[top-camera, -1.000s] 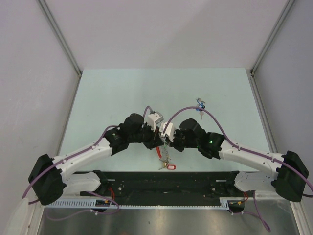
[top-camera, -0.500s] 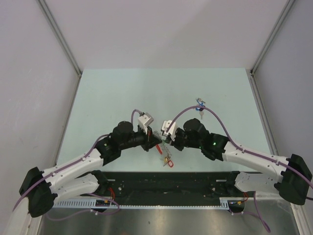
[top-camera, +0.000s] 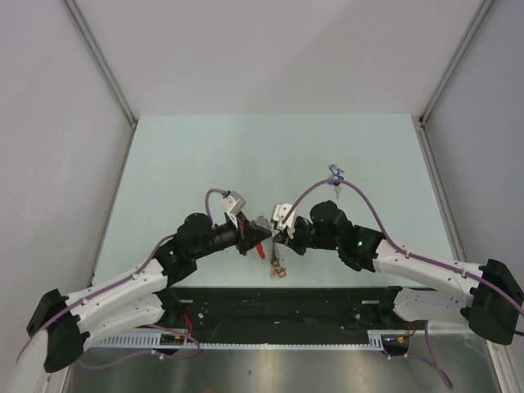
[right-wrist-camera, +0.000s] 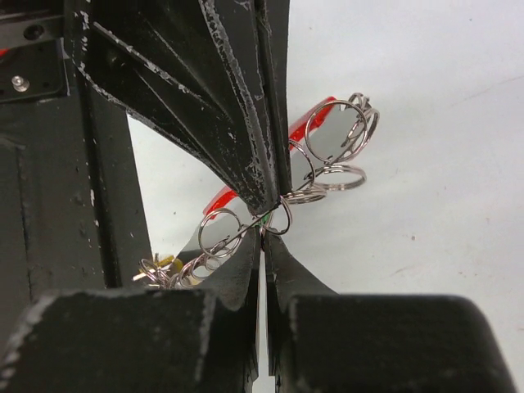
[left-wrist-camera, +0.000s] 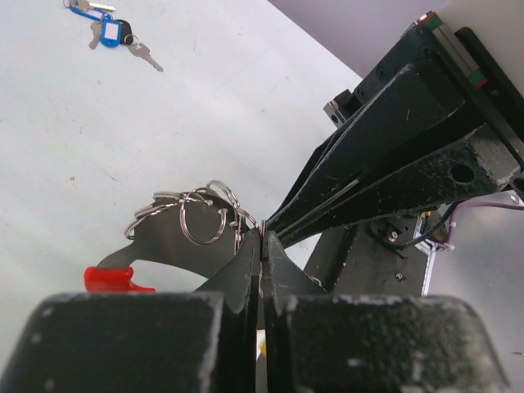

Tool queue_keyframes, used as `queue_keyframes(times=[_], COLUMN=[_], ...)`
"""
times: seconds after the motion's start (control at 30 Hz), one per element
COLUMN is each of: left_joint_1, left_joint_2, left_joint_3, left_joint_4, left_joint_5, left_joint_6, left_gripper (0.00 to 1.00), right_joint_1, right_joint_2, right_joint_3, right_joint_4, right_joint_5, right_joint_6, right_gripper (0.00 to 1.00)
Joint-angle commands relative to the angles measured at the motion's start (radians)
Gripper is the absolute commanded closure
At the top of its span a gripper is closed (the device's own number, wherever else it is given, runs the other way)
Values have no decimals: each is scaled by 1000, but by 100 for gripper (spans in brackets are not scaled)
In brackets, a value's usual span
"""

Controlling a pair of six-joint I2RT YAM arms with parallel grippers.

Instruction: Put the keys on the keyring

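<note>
My two grippers meet tip to tip above the table's near middle. The left gripper (top-camera: pixel 264 236) (left-wrist-camera: pixel 262 236) is shut on one silvery ring of the keyring (left-wrist-camera: pixel 192 217). The rest of the bunch hangs below with its red loop (left-wrist-camera: pixel 110 280) (right-wrist-camera: pixel 315 123) and yellow tag (right-wrist-camera: pixel 164 262); in the top view the bunch (top-camera: pixel 277 264) dangles under the tips. The right gripper (top-camera: pixel 278 237) (right-wrist-camera: pixel 264 233) is shut, with a sliver of the green key (right-wrist-camera: pixel 266 219) showing at its tips against a ring. The blue key (top-camera: pixel 334 174) (left-wrist-camera: pixel 110 31) lies on the table, far right.
The pale green table (top-camera: pixel 205 155) is walled at the back and sides. A black base plate (top-camera: pixel 278 299) runs along the near edge under the arms. The right arm's purple cable (top-camera: pixel 360 196) arches close to the blue key.
The left gripper has risen a little and turned, and the right gripper has hardly moved. The keyring is still held between them, and the blue key has not moved.
</note>
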Motion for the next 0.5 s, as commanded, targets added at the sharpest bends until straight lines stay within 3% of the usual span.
queue_keyframes(times=[0.0, 0.23, 0.37, 0.47], left_joint_1=[0, 0, 0, 0], left_joint_2=[-32, -27, -44, -64], left_joint_3=[-4, 2, 32, 62], left_joint_4=[177, 131, 58, -11], left_joint_5=[-39, -89, -137, -181], left_joint_6=[-33, 13, 56, 87], left_gripper=[100, 96, 56, 38], right_joint_1=[1, -22, -31, -41], right_joint_2=[-14, -31, -39, -43], right_joint_3=[-14, -14, -13, -14], right_joint_4=[26, 36, 64, 67], right_joint_5=[-50, 15, 44, 62], right_joint_6=[21, 39, 41, 47], right_gripper=[100, 100, 100, 100])
